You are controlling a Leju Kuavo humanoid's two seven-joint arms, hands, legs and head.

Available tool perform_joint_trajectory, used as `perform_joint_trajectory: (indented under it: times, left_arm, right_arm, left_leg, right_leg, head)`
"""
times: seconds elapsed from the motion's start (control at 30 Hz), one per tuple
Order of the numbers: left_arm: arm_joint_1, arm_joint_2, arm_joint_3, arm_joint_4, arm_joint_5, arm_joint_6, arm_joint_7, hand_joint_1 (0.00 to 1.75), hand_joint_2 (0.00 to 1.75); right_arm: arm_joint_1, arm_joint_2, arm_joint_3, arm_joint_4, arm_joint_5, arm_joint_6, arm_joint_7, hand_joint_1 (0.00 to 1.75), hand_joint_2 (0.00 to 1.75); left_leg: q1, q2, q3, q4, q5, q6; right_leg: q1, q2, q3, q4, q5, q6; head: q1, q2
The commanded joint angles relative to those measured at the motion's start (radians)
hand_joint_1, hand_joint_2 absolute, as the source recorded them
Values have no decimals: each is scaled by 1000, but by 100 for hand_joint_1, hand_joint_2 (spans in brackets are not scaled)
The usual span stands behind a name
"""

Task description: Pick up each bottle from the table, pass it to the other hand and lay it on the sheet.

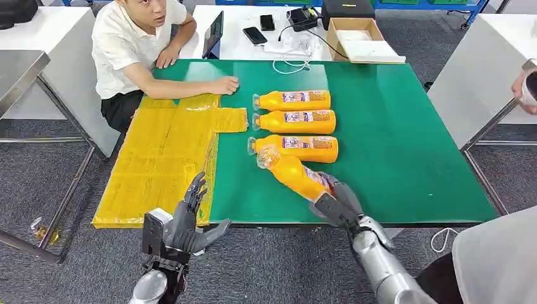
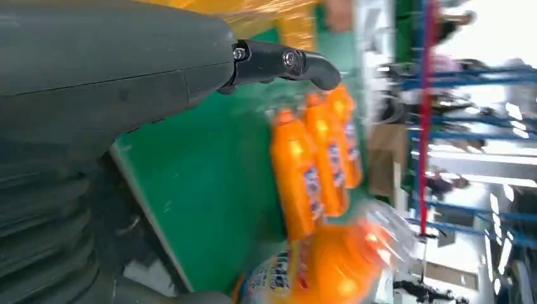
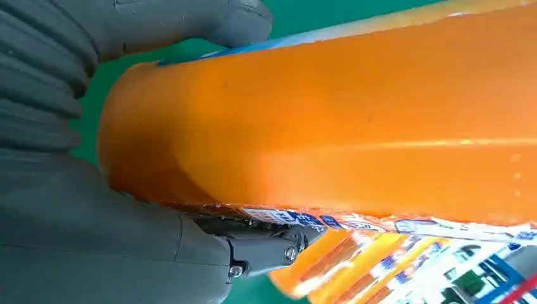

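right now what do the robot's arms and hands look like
Both arms are silver metal tubes with rounded joints. The left hand and right hand are dark grey, with slim jointed fingers; the wrist views show a grey ribbed cover, a thick grey thumb and small silver screws.

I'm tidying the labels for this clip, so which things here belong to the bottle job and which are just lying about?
Part of the job:
- held bottle, gripped by the right robot hand
- three orange bottles lying on the green table
- yellow sheet
- left robot hand, holding nothing

Lying about:
- cardboard box
- phones
- white cable
- tablet
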Motion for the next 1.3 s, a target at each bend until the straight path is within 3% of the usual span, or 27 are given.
perform_joint_trajectory:
  times: [0.03,0.33,0.47,0.67,1.03,1.3]
  left_arm:
    - [-11,53,-36,58,169,-50,86,0,175]
    - [-22,62,-66,53,206,-68,99,0,175]
    - [-36,50,-84,48,209,-76,98,0,175]
    - [-40,12,-77,23,115,60,45,0,175]
    - [-28,7,-67,4,127,65,38,0,175]
    - [-49,-9,-73,46,146,75,42,0,175]
  right_arm:
    - [98,75,176,-243,-126,-12,22,175,175]
    - [73,82,248,-200,-174,-35,29,175,175]
    - [26,145,339,-123,-161,-44,49,175,175]
    - [61,205,503,-118,-126,-79,73,175,175]
    - [77,192,547,-137,-143,-89,80,175,175]
    - [29,214,617,-107,-146,-97,106,175,175]
  left_leg:
    - [1,1,-4,-1,1,-1]
    - [1,-5,-20,-1,4,-1]
    - [1,-3,-25,0,4,-1]
    - [1,-5,-28,0,4,-2]
    - [1,-6,-28,-1,4,-2]
    - [0,-5,-28,-1,4,-2]
  right_leg:
    - [1,0,-5,0,0,-2]
    - [1,-4,-17,2,0,-1]
    - [1,-2,-22,2,1,-2]
    - [1,-4,-25,2,0,-2]
    - [0,-6,-25,3,-1,-2]
    - [0,-5,-26,3,-1,-2]
  head:
    - [0,0]
    - [0,0]
    - [0,0]
    - [0,0]
    - [0,0]
    - [0,0]
